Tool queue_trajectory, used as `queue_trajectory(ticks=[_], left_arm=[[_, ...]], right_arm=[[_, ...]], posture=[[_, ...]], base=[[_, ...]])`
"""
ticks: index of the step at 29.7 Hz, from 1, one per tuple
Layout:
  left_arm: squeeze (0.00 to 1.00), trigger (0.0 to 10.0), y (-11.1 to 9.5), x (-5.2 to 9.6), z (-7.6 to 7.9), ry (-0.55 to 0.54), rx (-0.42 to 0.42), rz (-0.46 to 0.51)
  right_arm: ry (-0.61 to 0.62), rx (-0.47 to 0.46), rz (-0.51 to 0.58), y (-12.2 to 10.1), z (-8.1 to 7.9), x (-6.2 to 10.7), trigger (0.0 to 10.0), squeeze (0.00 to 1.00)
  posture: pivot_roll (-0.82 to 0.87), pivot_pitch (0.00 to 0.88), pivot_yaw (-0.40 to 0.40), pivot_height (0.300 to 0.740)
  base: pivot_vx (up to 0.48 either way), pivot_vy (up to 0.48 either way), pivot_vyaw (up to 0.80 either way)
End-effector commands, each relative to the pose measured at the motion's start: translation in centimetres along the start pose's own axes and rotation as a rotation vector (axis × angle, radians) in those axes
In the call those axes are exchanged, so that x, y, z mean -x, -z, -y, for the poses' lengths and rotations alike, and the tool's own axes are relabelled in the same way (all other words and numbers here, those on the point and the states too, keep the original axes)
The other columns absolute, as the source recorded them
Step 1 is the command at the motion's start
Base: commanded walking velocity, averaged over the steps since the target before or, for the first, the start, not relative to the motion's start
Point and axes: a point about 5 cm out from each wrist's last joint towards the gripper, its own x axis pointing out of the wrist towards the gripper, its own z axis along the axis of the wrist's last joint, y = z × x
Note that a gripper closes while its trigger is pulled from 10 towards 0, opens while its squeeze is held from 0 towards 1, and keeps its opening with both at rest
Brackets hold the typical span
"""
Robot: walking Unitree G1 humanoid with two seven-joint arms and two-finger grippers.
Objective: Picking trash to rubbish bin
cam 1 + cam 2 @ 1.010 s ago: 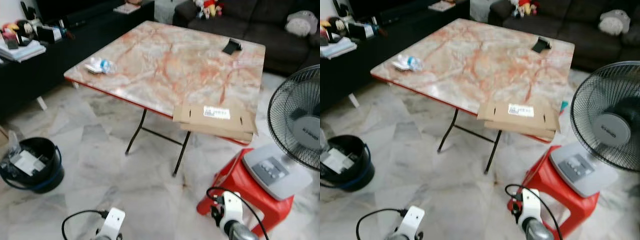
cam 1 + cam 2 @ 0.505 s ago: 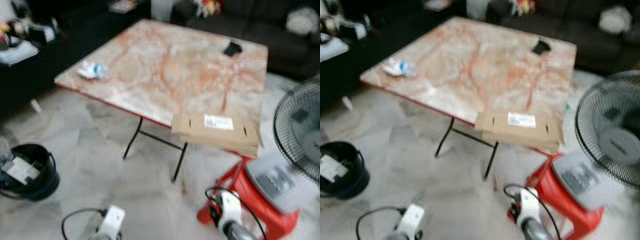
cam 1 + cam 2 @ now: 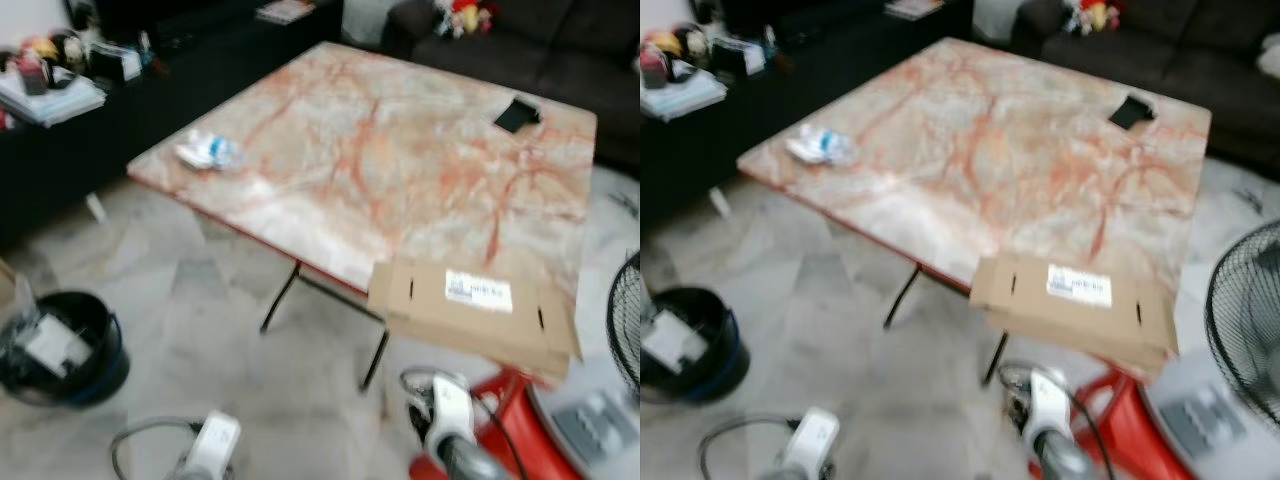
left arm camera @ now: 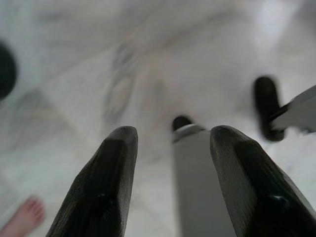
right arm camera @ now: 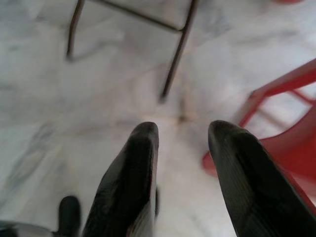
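A crumpled clear plastic bottle with a blue label (image 3: 208,152) lies near the left corner of the marble-pattern folding table (image 3: 400,170). A flattened cardboard box (image 3: 475,310) overhangs the table's near right edge. The black rubbish bin (image 3: 62,347), with paper and plastic inside, stands on the floor at the left. Both arms hang low in front of me. My left gripper (image 4: 170,148) is open over bare floor with nothing between its fingers. My right gripper (image 5: 180,143) is open too, pointing at the floor by the table legs (image 5: 175,54).
A small black object (image 3: 517,114) lies at the table's far right. A red stool (image 3: 525,425) and a fan (image 3: 1250,330) crowd the near right. A dark sideboard (image 3: 90,110) runs along the left and a sofa (image 3: 520,40) along the back. A person's bare foot (image 4: 23,218) is on the floor.
The whole picture has shifted and blurred, so the camera has moved; the table now sits further right in view. Nothing on the table has moved. Both arms still hang low.
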Motion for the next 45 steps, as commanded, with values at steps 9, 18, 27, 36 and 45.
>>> queue_trajectory(ticks=[9,18,27,36,45], left_arm=[[0.00,10.0,0.7,0.1,-0.9,-0.017,-0.004,-0.021],[0.00,10.0,0.7,0.1,-0.6,0.000,-0.011,-0.020],[0.00,10.0,0.7,0.1,-0.5,0.003,-0.012,-0.020],[0.00,10.0,0.7,0.1,-0.5,0.007,-0.017,-0.020],[0.00,10.0,0.7,0.1,-0.4,0.015,-0.022,-0.019]], right_arm=[[-0.018,0.001,0.003,0.0,-0.7,-0.1,10.0,0.00],[-0.017,0.001,-0.006,0.7,-0.2,0.2,10.0,0.00],[-0.028,-0.011,0.049,0.5,1.0,0.6,10.0,0.00],[-0.090,-0.151,0.170,-0.9,2.1,0.9,10.0,0.00],[-0.237,-0.213,0.270,-1.9,2.0,1.4,10.0,0.00]], posture=[[0.08,0.129,-0.092,0.740],[0.08,0.129,-0.092,0.740],[0.07,0.131,-0.091,0.740],[0.06,0.130,-0.085,0.740],[0.06,0.129,-0.080,0.740]], base=[[0.000,0.000,0.00],[0.000,0.000,0.00],[0.000,0.000,0.00],[0.000,0.000,0.00],[0.000,0.000,0.00]])
